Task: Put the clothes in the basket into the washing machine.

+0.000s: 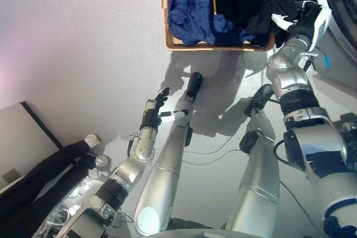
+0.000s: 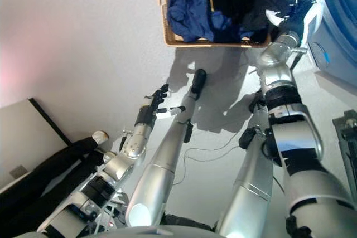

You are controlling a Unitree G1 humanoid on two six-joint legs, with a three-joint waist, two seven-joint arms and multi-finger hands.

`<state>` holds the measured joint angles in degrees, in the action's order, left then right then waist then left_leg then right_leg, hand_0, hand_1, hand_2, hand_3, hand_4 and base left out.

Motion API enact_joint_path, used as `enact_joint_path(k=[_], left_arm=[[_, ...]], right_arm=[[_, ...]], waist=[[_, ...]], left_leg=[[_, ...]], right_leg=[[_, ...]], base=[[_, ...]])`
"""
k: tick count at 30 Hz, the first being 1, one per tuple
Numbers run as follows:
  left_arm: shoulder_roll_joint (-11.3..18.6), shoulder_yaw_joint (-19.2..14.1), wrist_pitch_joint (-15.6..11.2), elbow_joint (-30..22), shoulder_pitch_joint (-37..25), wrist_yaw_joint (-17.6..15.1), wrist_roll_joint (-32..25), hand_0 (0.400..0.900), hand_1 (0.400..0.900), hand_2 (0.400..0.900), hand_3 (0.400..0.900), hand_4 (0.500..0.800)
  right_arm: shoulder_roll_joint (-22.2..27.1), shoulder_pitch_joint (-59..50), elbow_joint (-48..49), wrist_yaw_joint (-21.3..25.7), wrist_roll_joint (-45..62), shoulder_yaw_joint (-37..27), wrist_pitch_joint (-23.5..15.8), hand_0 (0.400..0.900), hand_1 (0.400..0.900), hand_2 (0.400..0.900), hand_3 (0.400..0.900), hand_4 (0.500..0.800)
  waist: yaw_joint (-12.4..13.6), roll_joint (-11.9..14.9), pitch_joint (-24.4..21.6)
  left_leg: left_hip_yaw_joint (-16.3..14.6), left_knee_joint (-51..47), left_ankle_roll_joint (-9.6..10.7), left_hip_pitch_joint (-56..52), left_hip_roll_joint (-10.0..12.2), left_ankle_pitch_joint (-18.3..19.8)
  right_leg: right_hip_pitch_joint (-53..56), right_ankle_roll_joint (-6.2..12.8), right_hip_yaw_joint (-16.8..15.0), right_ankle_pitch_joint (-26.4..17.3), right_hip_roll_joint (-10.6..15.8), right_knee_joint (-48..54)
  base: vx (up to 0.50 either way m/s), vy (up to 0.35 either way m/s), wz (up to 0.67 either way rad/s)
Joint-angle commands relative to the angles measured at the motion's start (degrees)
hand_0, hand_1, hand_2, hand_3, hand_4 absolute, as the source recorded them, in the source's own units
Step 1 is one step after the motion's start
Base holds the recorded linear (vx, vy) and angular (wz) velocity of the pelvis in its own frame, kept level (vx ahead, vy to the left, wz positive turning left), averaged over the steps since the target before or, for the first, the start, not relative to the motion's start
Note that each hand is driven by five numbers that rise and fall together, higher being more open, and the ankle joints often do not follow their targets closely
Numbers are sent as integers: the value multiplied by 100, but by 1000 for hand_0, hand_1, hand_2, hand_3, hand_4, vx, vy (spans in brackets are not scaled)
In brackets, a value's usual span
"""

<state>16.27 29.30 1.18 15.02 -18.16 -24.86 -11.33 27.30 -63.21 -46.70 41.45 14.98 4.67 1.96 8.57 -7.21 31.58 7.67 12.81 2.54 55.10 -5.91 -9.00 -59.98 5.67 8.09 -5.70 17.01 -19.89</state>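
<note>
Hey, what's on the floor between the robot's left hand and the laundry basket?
Nothing but the robot's own foot: in both eye views only that black foot and bare grey floor lie between the left hand and the wicker basket of blue clothes.

A person's legs [image 1: 42,179] in dark trousers stretch in from the lower left of the frame, ending in pale shoes [image 1: 93,140] near the left-centre. Above them, at the left edge, lies a light flat panel [image 1: 22,132] with a dark edge, possibly a board or mat.
</note>
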Motion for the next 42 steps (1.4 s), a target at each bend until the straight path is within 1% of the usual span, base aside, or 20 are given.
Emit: enact_joint_path(k=[1,5,6,8,10,12,13,16,19,20,23,24,28,32,35,36,40,42], left_arm=[[17,-95,-22,-133,461,-201,-88,900,900,900,900,800],[68,-122,7,-69,510,-181,-238,900,900,900,900,800],[86,-120,14,-65,525,-169,-266,900,900,900,900,800],[108,-131,33,-41,549,-159,-336,900,900,900,900,800],[132,-103,46,3,566,-132,-432,900,900,900,900,800],[152,-75,73,58,574,-82,-470,900,900,900,900,800],[159,-62,73,62,571,-39,-490,900,900,900,900,800],[200,-69,44,104,574,77,-574,900,900,900,900,800],[268,-95,16,124,613,127,-655,900,900,900,900,800],[273,-95,25,136,625,134,-674,900,900,900,900,800],[271,-62,31,191,652,200,-714,900,900,900,900,800],[261,-55,30,202,671,237,-739,900,900,900,900,800],[304,-11,-12,211,774,290,-803,900,900,900,900,800],[318,-48,-15,216,841,283,-789,900,900,900,900,800],[313,-47,-13,198,823,291,-757,900,900,900,900,800],[308,-43,-14,181,796,287,-734,900,900,900,900,800],[270,-45,-22,213,769,299,-710,900,900,900,900,800],[252,-62,-18,209,754,312,-709,900,900,900,900,800]], right_arm=[[214,143,828,671,794,-447,-1094,400,400,400,400,500],[-59,80,1307,699,1615,-787,-1778,400,400,400,400,500],[-71,9,1281,675,1775,-789,-1874,400,400,400,400,500],[-184,-177,1470,682,2214,-923,-2246,400,400,400,400,500],[-276,-360,1459,666,2584,-1002,-2518,400,400,400,400,500],[-289,-561,1442,567,2911,-1032,-2692,400,400,400,400,500],[-284,-677,1437,526,3013,-1036,-2718,400,400,400,400,500],[-221,-1067,1286,320,3467,-1028,-2914,400,400,400,400,500],[-253,-1351,1205,274,3893,-1055,-3269,400,400,400,400,500],[-273,-1401,1176,278,3958,-1100,-3272,400,400,400,400,500],[-308,-1553,1064,385,4088,-1126,-3370,400,400,400,400,500],[-287,-1585,1050,366,4101,-1143,-3316,400,400,400,400,500],[-141,-1762,1011,458,4156,-1172,-3463,400,400,400,400,500],[-73,-1790,834,505,4088,-1048,-3370,400,400,400,400,500],[-136,-1695,538,381,4196,-1048,-3244,400,400,400,400,500],[-177,-1658,401,295,4243,-1035,-3171,900,900,900,900,800],[-391,-1513,-116,94,4445,-1042,-2966,900,900,900,900,800],[-467,-1427,-319,-89,4553,-1044,-2821,900,900,900,900,800]], waist=[[-309,-216,-179],[-477,-130,-179],[-490,-115,-179],[-547,-82,-179],[-572,-68,-179],[-582,-79,-179],[-584,-92,-179],[-583,-179,-179],[-558,-280,-179],[-544,-324,-179],[-535,-429,-181],[-530,-457,-209],[-505,-557,-375],[-461,-573,-475],[-456,-554,-482],[-458,-545,-475],[-446,-520,-435],[-440,-520,-413]], left_leg=[[-302,162,-133,-172,-146,631],[-506,242,-137,-410,-108,771],[-553,235,-139,-471,-94,794],[-658,192,-140,-619,-50,833],[-730,129,-143,-791,-28,854],[-795,16,-141,-990,-25,846],[-809,-30,-143,-1081,-25,846],[-864,-224,-145,-1379,-56,760],[-905,-311,-148,-1624,-73,748],[-910,-335,-145,-1728,-76,795],[-926,-479,-130,-1964,-108,761],[-928,-508,-131,-2011,-119,753],[-946,-613,-152,-2116,-186,701],[-995,-606,-178,-2152,-225,733],[-1027,-546,-201,-2123,-239,784],[-1046,-531,-203,-2115,-239,793],[-1048,-475,-206,-2089,-224,798],[-1051,-438,-202,-2085,-217,799]], right_leg=[[465,256,-115,178,-199,292],[684,258,-275,94,-280,477],[728,259,-312,71,-303,529],[866,266,-400,24,-353,676],[1024,267,-445,-5,-394,793],[1204,266,-481,-43,-419,921],[1296,273,-487,-50,-418,956],[1548,290,-526,-143,-420,1102],[1730,285,-588,-149,-417,1142],[1819,286,-601,-92,-415,1131],[2008,288,-609,-92,-388,1192],[2051,289,-603,-94,-376,1215],[2122,308,-641,-153,-325,1264],[2131,319,-695,-175,-287,1261],[2123,310,-745,-189,-300,1275],[2122,311,-760,-203,-306,1287],[2140,290,-770,-202,-335,1277],[2170,283,-749,-196,-337,1268]], base=[[27,43,-39],[22,61,-40],[23,58,-39],[26,30,-35],[34,28,-31],[43,-1,-20],[55,0,-15],[27,26,-12],[55,3,-4],[74,-5,1],[62,16,0],[64,25,-1],[55,35,2],[40,42,-7],[19,19,-10],[7,10,-9],[0,-1,-1],[-6,-4,2]])
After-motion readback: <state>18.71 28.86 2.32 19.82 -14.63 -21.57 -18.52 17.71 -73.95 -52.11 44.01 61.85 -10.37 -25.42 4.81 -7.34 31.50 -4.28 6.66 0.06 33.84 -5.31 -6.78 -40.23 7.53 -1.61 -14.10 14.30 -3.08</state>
